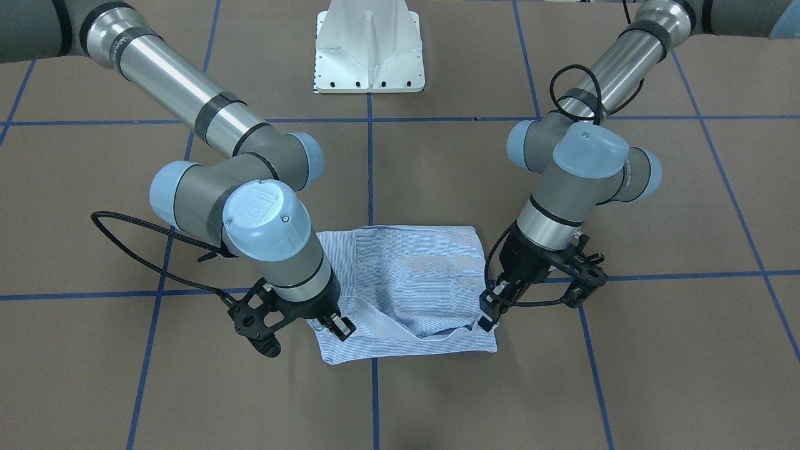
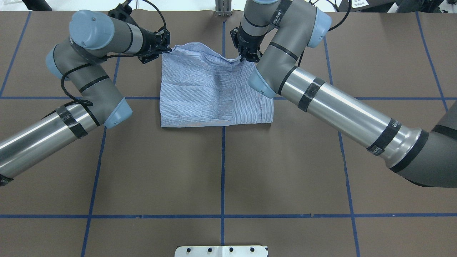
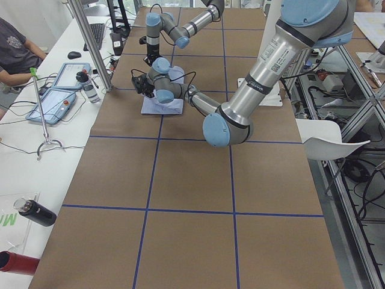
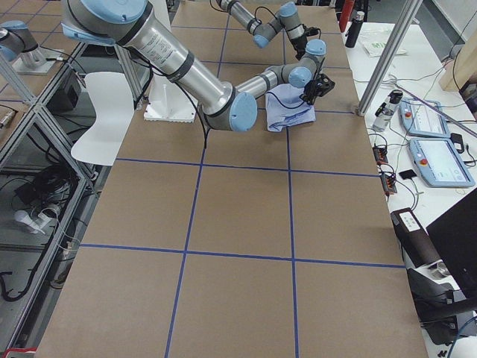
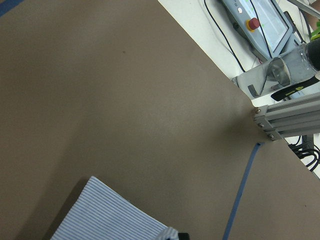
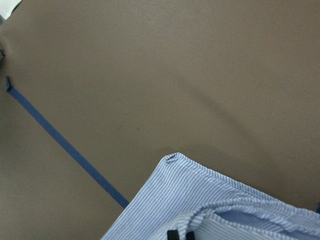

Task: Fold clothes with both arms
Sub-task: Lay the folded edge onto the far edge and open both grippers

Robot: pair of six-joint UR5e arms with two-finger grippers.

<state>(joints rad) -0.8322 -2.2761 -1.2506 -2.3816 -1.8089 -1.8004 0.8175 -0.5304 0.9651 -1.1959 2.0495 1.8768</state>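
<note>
The light-blue striped shirt (image 2: 207, 89) lies folded into a rough rectangle on the brown table, at mid-width and far from the robot's base. My left gripper (image 2: 167, 50) is shut on the shirt's far left corner. My right gripper (image 2: 246, 58) is shut on the far edge of the top layer, which is raised a little off the layer beneath. In the front-facing view the shirt (image 1: 412, 275) sags between the left gripper (image 1: 489, 319) and the right gripper (image 1: 337, 326). The left wrist view shows a corner of the cloth (image 5: 115, 215), and the right wrist view shows a hemmed corner (image 6: 200, 200).
The white pedestal base (image 1: 369, 50) stands at the robot's side of the table. Blue tape lines (image 2: 223, 171) grid the brown surface. An aluminium post (image 5: 285, 120) and control tablets (image 3: 57, 99) stand past the table's far edge, beside a seated operator (image 3: 15, 51).
</note>
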